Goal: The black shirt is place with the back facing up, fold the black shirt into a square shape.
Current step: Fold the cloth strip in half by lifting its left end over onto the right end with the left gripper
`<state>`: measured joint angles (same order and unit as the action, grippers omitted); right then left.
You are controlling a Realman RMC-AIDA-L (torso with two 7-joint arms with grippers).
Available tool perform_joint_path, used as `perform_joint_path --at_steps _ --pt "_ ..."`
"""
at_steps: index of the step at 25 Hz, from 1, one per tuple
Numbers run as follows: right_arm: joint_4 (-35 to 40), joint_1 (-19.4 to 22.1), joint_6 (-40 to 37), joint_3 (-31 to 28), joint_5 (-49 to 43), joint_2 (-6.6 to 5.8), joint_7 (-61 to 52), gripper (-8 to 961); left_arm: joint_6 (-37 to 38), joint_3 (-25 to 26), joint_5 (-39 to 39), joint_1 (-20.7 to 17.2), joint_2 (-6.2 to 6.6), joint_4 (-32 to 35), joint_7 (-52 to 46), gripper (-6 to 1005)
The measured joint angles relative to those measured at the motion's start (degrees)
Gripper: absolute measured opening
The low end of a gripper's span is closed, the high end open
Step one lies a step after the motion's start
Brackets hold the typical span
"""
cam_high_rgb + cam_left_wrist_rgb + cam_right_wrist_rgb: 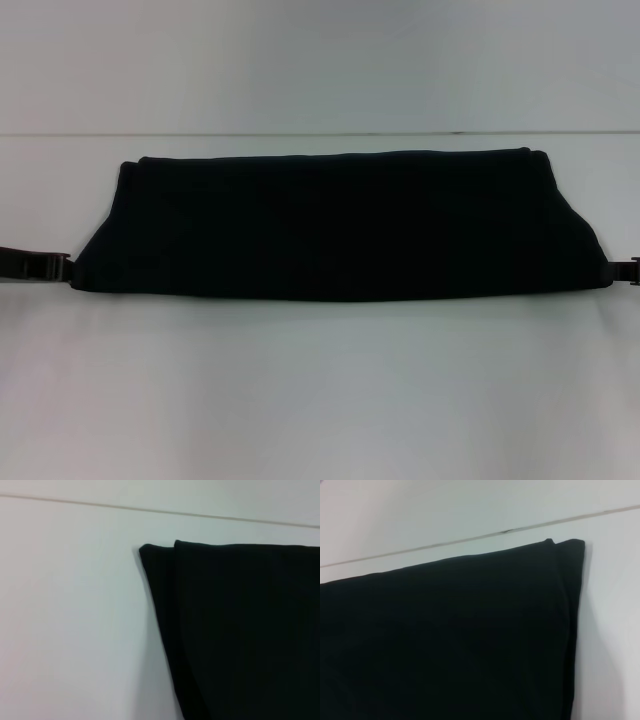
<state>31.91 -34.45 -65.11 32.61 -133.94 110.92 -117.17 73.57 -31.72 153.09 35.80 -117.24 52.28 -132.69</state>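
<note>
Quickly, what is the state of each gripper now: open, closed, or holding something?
Left gripper: at the left near corner of the black shirt; closed, holding it.
Right gripper: at the shirt's right near corner; closed, holding it.

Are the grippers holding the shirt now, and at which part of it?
Yes. The left gripper and the right gripper meet the near corners of the black shirt, one at each end.

The black shirt [340, 225] lies folded into a long, wide band across the middle of the table [320, 400]. Its near edge is lifted at both ends — layered folds show at its far corners.
</note>
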Motion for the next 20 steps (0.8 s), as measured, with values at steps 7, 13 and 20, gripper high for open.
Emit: perform_joint_path --at_steps 7,13,20 --pt "1.04 -0.06 -1.12 0.0 1.24 0.15 0.0 2 0.93 -0.01 -0.24 0.54 0.06 0.02 -0.39 16" --pt "3.22 0.83 -2.97 -1.8 2.74 0.32 -0.12 144 -0.45 0.61 -0.45 -0.29 -0.16 1.41 -1.48 61" --pt "6.28 2.48 -8.68 -4.92 8.05 -0.58 2.39 363 3.88 4.61 -2.4 -2.88 -0.31 5.74 -2.21 322"
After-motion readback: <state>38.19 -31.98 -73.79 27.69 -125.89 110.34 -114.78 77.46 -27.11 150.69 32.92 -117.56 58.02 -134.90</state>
